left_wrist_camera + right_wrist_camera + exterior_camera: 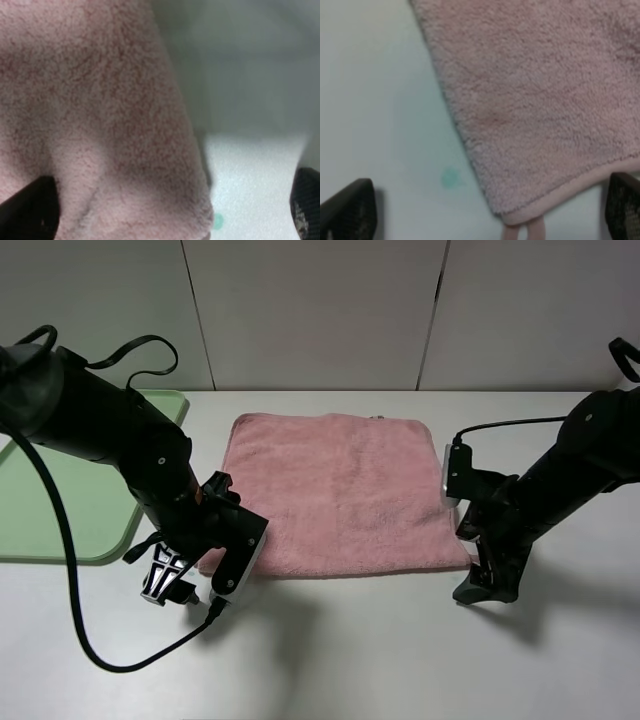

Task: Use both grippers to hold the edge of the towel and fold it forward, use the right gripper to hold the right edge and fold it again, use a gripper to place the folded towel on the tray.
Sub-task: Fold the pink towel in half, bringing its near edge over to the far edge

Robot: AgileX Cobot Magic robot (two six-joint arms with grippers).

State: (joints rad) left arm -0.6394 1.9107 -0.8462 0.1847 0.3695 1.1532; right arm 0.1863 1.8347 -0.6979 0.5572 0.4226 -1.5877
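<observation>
A pink towel point(335, 490) lies flat and unfolded on the white table point(380, 650). My left gripper point(185, 582) is low at its front-left corner. In the left wrist view the towel point(100, 115) fills about the left half of the picture at very close range, and the gripper point(165, 212) is open with that corner between its dark fingertips point(25, 212). My right gripper point(487, 582) is low just off the front-right corner. In the right wrist view it point(485, 210) is open, and the towel corner point(530, 100) with its small loop point(520, 231) lies between the fingers. The green tray point(70, 500) sits at the far left.
A pale wall point(320, 310) runs behind the table's back edge. The left arm's black cable point(75, 590) loops over the table in front of the tray. A small teal mark point(451, 177) is on the table beside the right corner.
</observation>
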